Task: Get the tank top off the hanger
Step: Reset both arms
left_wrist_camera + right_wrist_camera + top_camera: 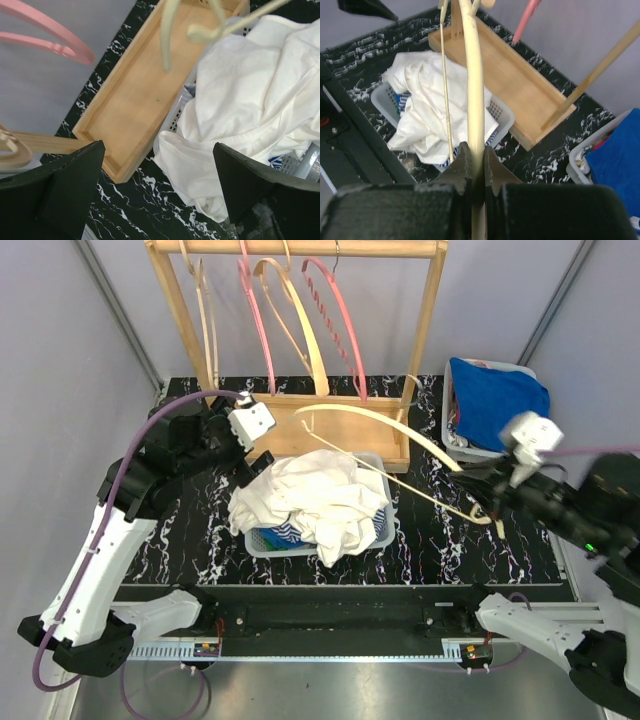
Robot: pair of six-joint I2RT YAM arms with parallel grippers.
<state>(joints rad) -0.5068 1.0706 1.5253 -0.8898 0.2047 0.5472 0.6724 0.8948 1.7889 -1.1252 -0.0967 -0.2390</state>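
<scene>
Tank top [310,495]: white, crumpled, heaped in the basket and spilling over its near rim; not on the hanger.
Basket [262,541]: pale, slatted, mid-table.
Hanger [400,428]: cream, slanting above the basket's right side.
Right gripper [490,505]: right of the basket, jaws clamped on one end of the hanger.
Left gripper [255,462]: at the basket's far left corner, jaws wide apart.
Rack [330,405]: wooden, just behind the basket.
Bin [447,425]: well right of the basket, blue cloth [500,400] inside.

Black marbled table [440,540] bears wooden rack [283,412], white basket [265,543] and grey bin [450,435]
</scene>
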